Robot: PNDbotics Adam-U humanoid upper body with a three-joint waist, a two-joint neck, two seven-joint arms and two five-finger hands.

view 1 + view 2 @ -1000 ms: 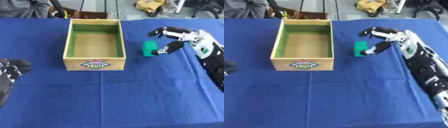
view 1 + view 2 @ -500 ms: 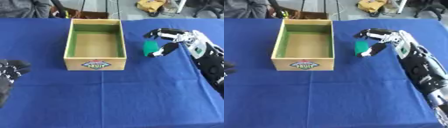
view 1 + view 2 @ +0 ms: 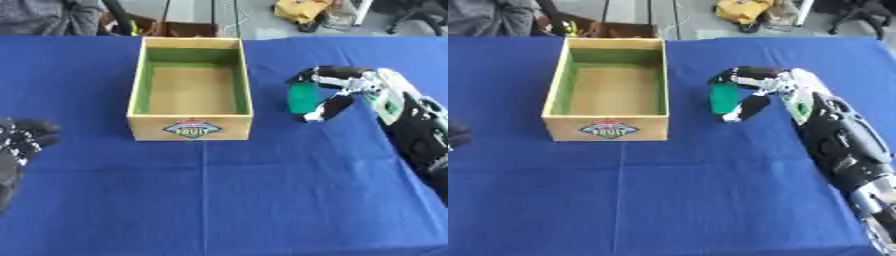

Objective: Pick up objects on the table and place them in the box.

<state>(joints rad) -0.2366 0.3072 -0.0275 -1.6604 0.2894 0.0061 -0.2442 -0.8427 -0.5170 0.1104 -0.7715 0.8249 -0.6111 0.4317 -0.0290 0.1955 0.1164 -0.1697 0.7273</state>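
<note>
Sitting on the blue table (image 3: 219,200), the box (image 3: 190,125) is a roughly square wooden crate with green inner walls, a tan floor and a fruit label on its near end; nothing shows inside it. Just right of the box, apart from its right wall, a green block (image 3: 303,98) stands more or less upright, its long axis near vertical and slightly tilted; whether its base touches the table cannot be told. The right hand (image 3: 337,90) comes in from the right of the box, its fingers curled over the top of the block and its thumb at the block's near side, so the block is between them but not yet pinched. The left hand (image 3: 19,145) rests well left of the box near the picture's edge, fingers relaxed and holding nothing.
</note>
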